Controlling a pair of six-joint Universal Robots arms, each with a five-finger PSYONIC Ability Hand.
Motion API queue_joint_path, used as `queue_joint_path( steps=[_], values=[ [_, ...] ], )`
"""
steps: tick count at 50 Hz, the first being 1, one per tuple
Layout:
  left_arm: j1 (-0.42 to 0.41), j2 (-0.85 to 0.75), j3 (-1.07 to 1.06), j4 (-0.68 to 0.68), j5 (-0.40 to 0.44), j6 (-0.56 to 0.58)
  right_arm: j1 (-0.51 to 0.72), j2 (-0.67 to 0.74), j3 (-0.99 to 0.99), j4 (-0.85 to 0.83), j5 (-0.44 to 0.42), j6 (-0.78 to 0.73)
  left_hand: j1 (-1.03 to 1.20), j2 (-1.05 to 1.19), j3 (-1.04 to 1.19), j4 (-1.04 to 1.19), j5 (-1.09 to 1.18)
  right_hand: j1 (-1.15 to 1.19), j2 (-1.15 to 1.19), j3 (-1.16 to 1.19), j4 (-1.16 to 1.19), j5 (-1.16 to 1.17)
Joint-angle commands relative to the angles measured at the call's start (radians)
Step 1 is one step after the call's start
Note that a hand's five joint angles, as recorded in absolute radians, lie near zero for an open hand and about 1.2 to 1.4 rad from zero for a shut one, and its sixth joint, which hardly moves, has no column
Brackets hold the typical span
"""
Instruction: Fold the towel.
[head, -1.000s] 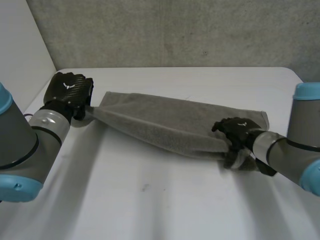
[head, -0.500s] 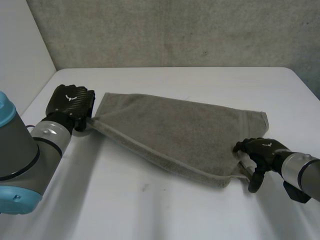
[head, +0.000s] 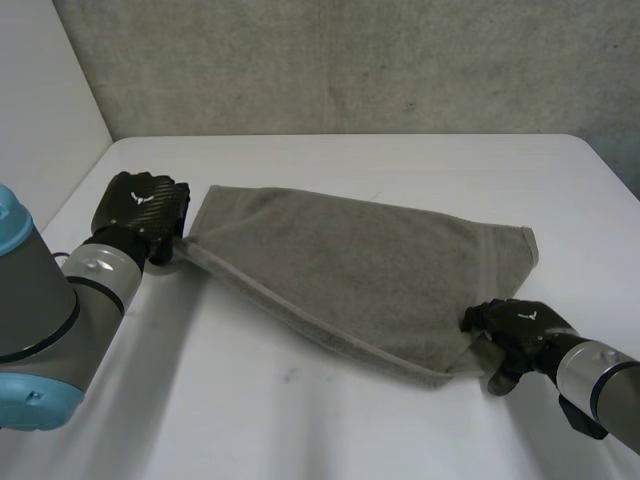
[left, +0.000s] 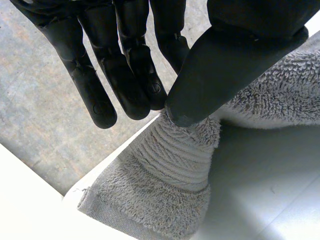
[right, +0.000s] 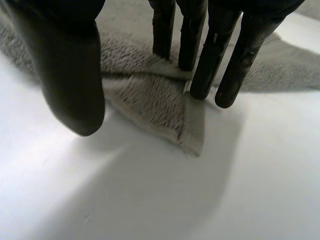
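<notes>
A grey towel lies spread across the white table, one long edge running from far left to near right. My left hand is at the towel's left corner. In the left wrist view its thumb pinches the bunched corner against the fingers. My right hand is at the near right corner. In the right wrist view its straight fingers touch down on the folded-over corner, while the thumb hangs apart over bare table.
A grey wall runs behind the table's far edge. Bare table surface lies in front of the towel and beyond its far edge. The table's right edge is close to my right arm.
My right hand dragged the towel's near right corner toward the front right, spreading the bunched towel flat, let go, then came down on that corner. The left hand stayed, still pinching.
</notes>
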Motion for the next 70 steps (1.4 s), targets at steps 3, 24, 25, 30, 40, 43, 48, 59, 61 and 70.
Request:
queue_joint_path(
  steps=[3,24,25,30,40,43,48,59,61,70],
  values=[
    [0.001,0.0,-0.005,0.0,0.0,0.0,-0.004,-0.127,0.005,0.005,0.006,0.0,0.197,0.178,0.179,0.177,0.186,0.013,0.019,0.003,0.001,0.01],
    [0.0,0.003,-0.009,0.0,0.0,0.0,-0.003,-0.204,0.1,0.037,-0.033,-0.055,0.197,0.178,0.179,0.177,0.186,0.139,0.146,0.129,0.127,0.136],
    [0.0,0.003,-0.009,0.0,0.0,0.0,-0.004,-0.184,0.1,0.037,-0.033,-0.072,0.197,0.178,0.179,0.177,0.186,0.104,0.111,0.094,0.092,0.101],
    [0.0,0.003,-0.009,0.0,0.0,0.0,-0.006,-0.138,0.1,0.022,-0.03,-0.101,0.197,0.178,0.179,0.177,0.186,-0.016,-0.01,-0.026,-0.029,-0.019],
    [0.001,0.002,-0.009,0.0,0.002,0.0,-0.001,-0.053,0.082,-0.058,-0.033,-0.1,0.197,0.178,0.179,0.177,0.186,0.007,0.014,-0.003,-0.005,0.004],
    [0.001,0.002,-0.009,0.001,0.002,0.0,0.002,-0.046,0.081,-0.066,-0.033,-0.098,0.197,0.178,0.179,0.177,0.186,0.007,0.014,-0.003,-0.005,0.004],
    [0.001,0.002,-0.009,0.001,0.002,-0.001,0.008,-0.012,0.067,-0.096,-0.031,-0.097,0.197,0.178,0.179,0.177,0.186,0.022,0.028,0.012,0.01,0.019],
    [0.003,0.0,-0.009,0.001,0.002,0.0,0.01,0.019,0.036,-0.113,-0.028,-0.09,0.197,0.178,0.179,0.177,0.186,0.037,0.043,0.026,0.024,0.034],
    [0.003,0.0,-0.009,0.001,0.002,0.0,0.011,0.023,0.03,-0.115,-0.025,-0.09,0.197,0.178,0.179,0.177,0.186,0.042,0.049,0.032,0.03,0.039],
    [0.003,0.0,-0.009,0.001,0.002,0.0,0.039,0.059,-0.005,-0.116,-0.017,-0.087,0.197,0.178,0.179,0.177,0.186,0.086,0.093,0.076,0.074,0.083]
  ],
)
